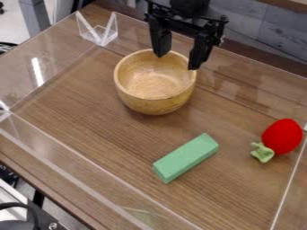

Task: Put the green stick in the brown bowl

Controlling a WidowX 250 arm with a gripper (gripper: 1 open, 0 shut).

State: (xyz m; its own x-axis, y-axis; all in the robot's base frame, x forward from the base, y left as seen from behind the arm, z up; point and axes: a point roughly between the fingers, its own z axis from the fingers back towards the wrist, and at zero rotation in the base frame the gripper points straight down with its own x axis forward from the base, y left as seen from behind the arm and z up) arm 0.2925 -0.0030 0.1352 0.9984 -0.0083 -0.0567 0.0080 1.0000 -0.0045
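The claw [179, 52] hung wide and empty above the brown bowl [155, 83]. The green stick [186, 157] lay well below-right; a skewed grasp risked slipping.

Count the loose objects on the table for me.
3: the brown bowl at centre back under the open gripper, the green stick in front, the strawberry toy at right.

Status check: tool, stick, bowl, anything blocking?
Tool open, empty, over bowl's far rim. Stick flat on table, untouched. Strawberry off to the side, path clear.
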